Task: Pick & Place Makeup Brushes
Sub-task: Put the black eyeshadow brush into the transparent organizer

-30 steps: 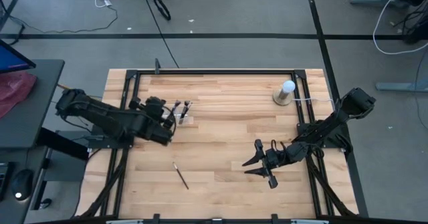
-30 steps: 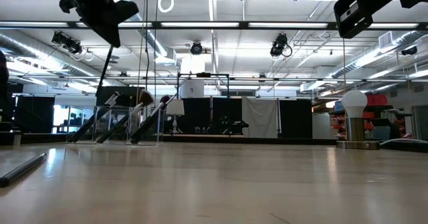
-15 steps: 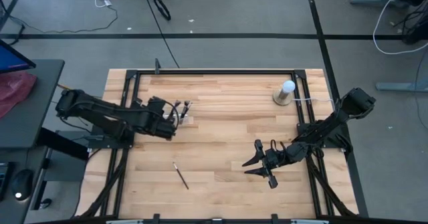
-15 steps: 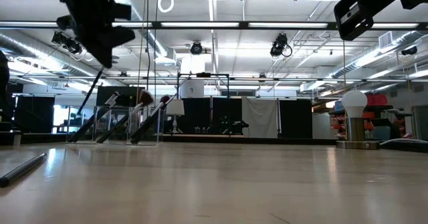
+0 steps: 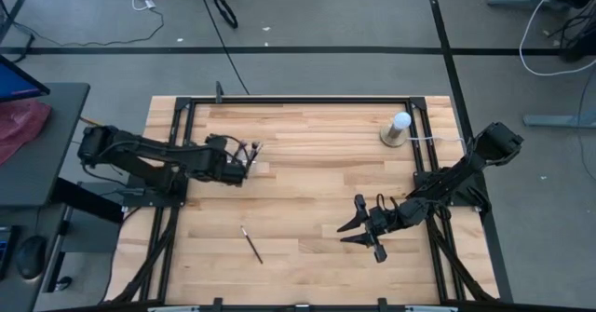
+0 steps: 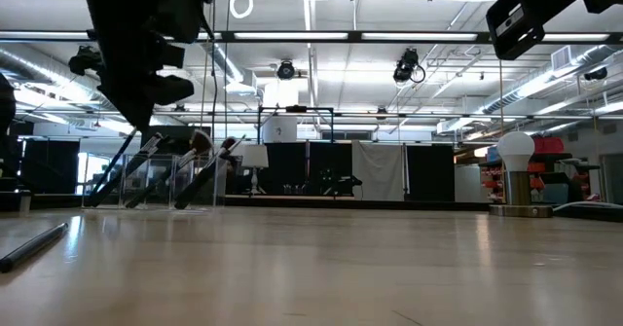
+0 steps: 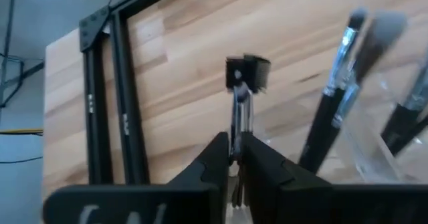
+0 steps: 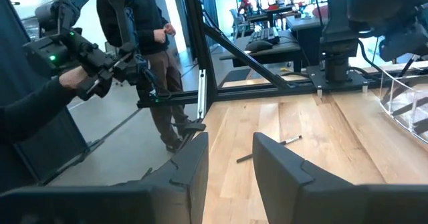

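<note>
Left gripper point(image 7: 235, 158) pinches 1 brush point(image 7: 239, 100) with its lower end inside the clear holder point(image 7: 374, 150), where other brushes point(image 7: 334, 97) lean beside it, so ease it straight down before letting go; beyond, 1 brush point(image 5: 251, 244) lies loose, and the right gripper point(image 5: 358, 226) waits spread.

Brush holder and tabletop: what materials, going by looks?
The brush holder looks like clear acrylic or glass: the brushes inside and the room behind show straight through its walls. Which of the two is not tellable. The tabletop looks like jointed pale wood strips, butcher-block style, with a smooth sealed finish; ceiling lights reflect softly in the low view.
</note>
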